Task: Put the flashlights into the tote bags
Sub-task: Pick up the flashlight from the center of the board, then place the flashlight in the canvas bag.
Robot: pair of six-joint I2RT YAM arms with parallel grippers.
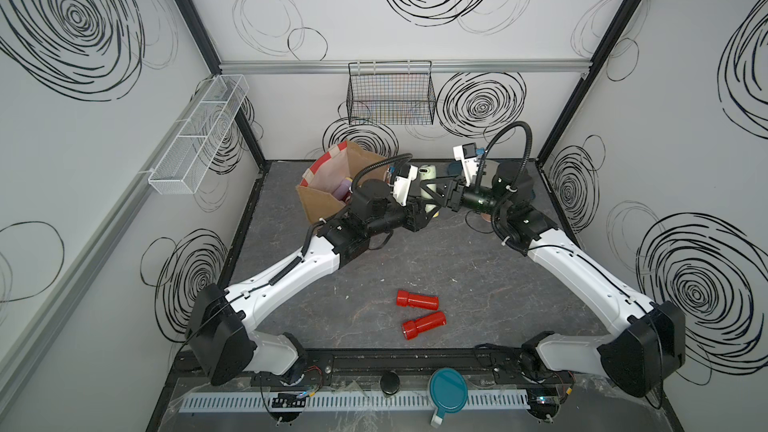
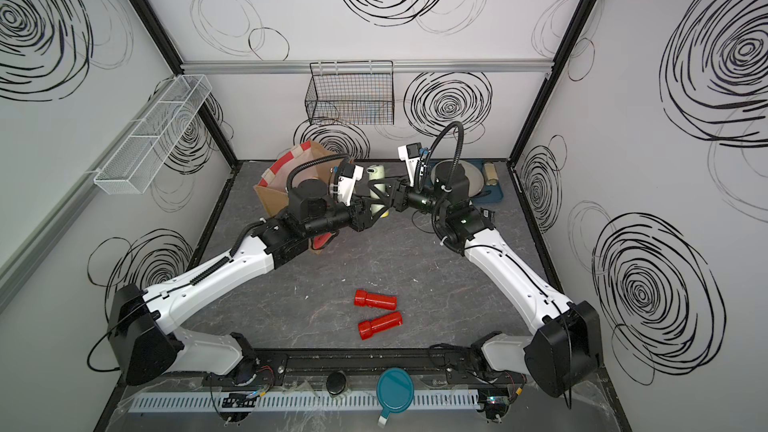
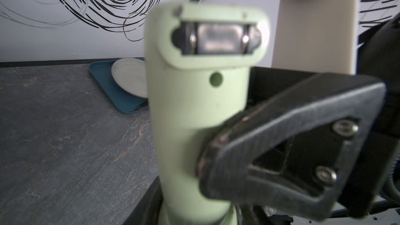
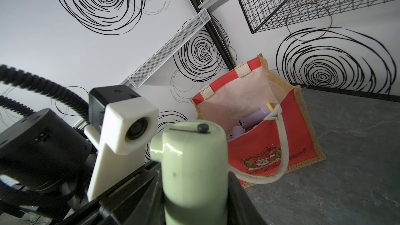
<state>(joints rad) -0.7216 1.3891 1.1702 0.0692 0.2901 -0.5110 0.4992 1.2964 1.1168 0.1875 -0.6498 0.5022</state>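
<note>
A pale green flashlight stands upright above the table's middle back, held from both sides. My right gripper is shut on its body. My left gripper is closed against its lower, flared end. The tote bag stands open just left of them, with lilac flashlights inside. Two red flashlights lie on the table near the front.
A black wire basket hangs on the back wall and a white mesh shelf on the left wall. A blue tray at the back right holds a grey plate and a tan can. A teal lid lies at the front edge.
</note>
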